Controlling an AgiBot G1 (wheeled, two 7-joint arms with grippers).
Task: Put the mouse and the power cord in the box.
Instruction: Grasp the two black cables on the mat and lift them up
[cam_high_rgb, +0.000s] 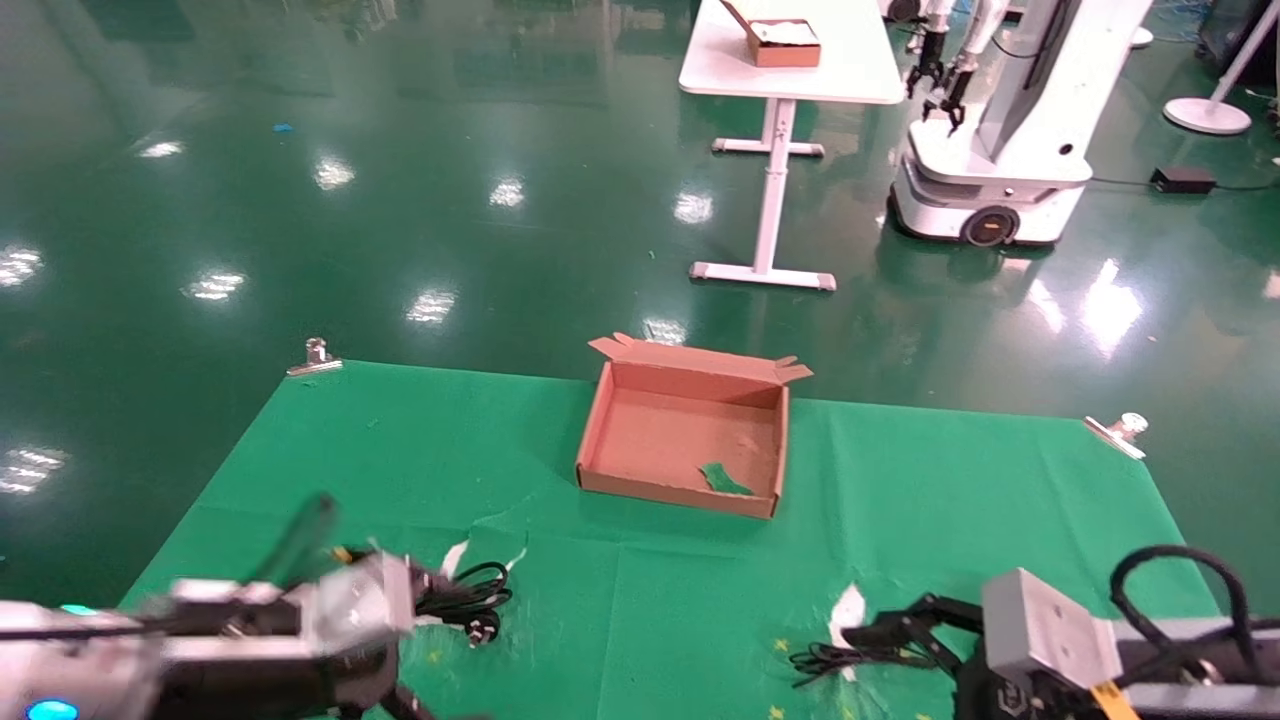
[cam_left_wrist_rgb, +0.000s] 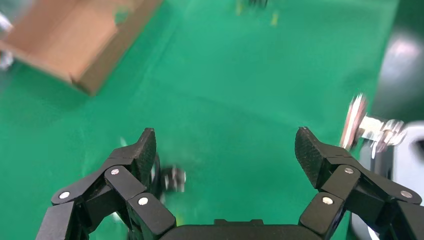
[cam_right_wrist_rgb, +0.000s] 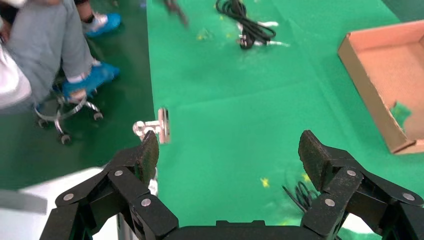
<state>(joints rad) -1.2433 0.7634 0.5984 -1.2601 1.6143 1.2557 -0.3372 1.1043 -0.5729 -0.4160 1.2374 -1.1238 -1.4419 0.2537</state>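
Green cloth (cam_high_rgb: 640, 600) – clipped table cover, glossy green floor (cam_high_rgb: 300, 200) beyond. Left gripper (cam_left_wrist_rgb: 225, 155), right gripper (cam_right_wrist_rgb: 227, 155) – both wide open, empty.

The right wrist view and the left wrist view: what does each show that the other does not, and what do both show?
Only the right wrist view shows the power cord coiled on the green cloth, thin black wire loops beside the right claw, and a seated person's legs beside the cloth.

Only the left wrist view shows the left claw, wide open, with a small blurred dark object beside one finger; what it is cannot be told.

Both show the box, the green cloth, a metal clip, and an open claw holding nothing.
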